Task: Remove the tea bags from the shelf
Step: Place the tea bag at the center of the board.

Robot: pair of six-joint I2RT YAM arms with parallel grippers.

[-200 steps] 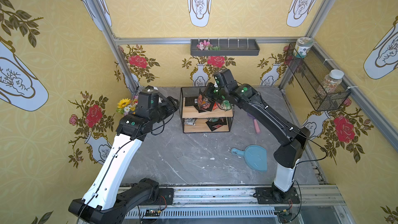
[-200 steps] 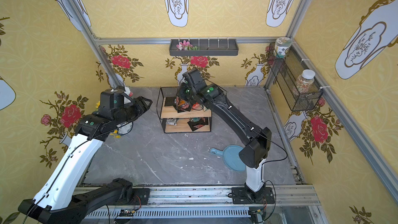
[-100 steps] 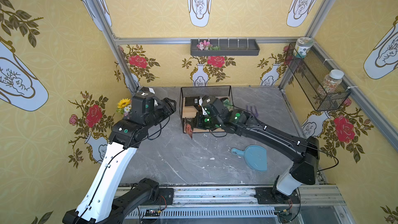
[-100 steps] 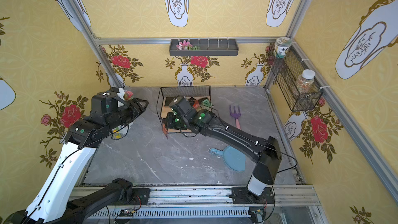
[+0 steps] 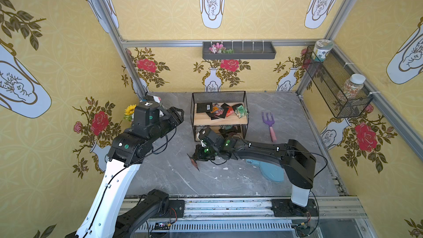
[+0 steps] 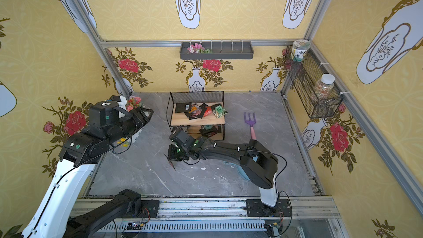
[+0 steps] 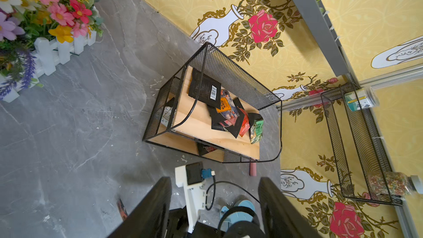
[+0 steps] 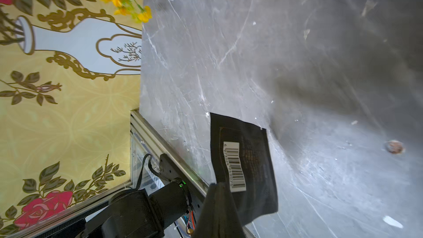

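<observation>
The shelf (image 5: 243,123) stands at the back middle of the table, with several tea bags (image 5: 220,110) heaped on its top board and more on the lower board (image 5: 225,129). My right gripper (image 5: 197,156) is low over the table, in front of the shelf's left end. It is shut on a black tea bag (image 8: 248,156) with a barcode label, which hangs edge-on (image 5: 193,162) just above the table. My left gripper (image 5: 178,113) hovers open and empty left of the shelf (image 7: 199,122). Its fingers (image 7: 160,202) frame the right wrist below.
A flower planter with a white fence (image 7: 48,51) stands at the back left. A purple garden fork (image 5: 268,121) lies right of the shelf, and a blue scoop (image 5: 273,171) lies under the right arm. A mesh basket with jars (image 5: 329,81) and a grey tray (image 5: 251,53) hang on the walls.
My right gripper has pulled back from the shelf's top board with a tea bag and come down toward the table in front. The left arm shifted slightly, still open.
</observation>
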